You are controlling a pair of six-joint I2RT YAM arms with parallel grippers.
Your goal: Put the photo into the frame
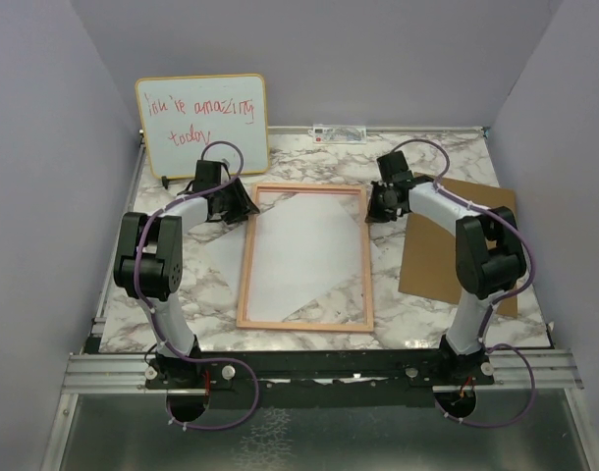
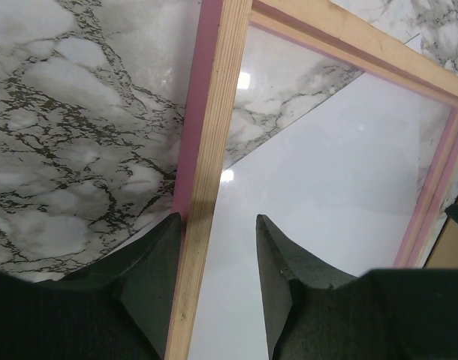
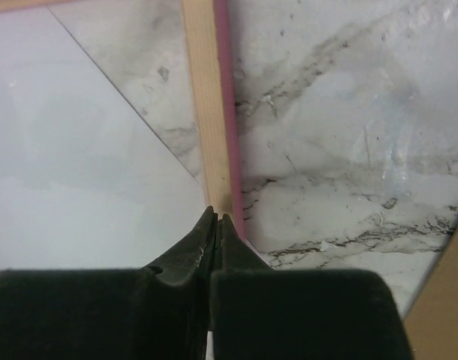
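Worktop (image 1: 427, 319): bare room shows at the near edge; the board (image 1: 427, 260) crowds the right.
Frame (image 1: 304, 325) lies flat over the photo (image 1: 299, 255), which is white side up and skewed, one corner out under the left rail.
Left claw (image 2: 218, 219) is open astride that rail. Right claw (image 3: 216, 217) is shut, tips at the right rail.
Risk: if you shift the frame, it may drag or crease the photo.

Robot lab test cell, not a home. Marble-patterned tabletop (image 1: 417, 314) is boxed in by plain grey panels (image 1: 44, 147) at left, right and far side. Left arm (image 1: 152, 260) and right arm (image 1: 486, 260) are bolted to an aluminium rail (image 1: 319, 371) at the near edge. A handwritten whiteboard (image 1: 201, 123) is propped far left.
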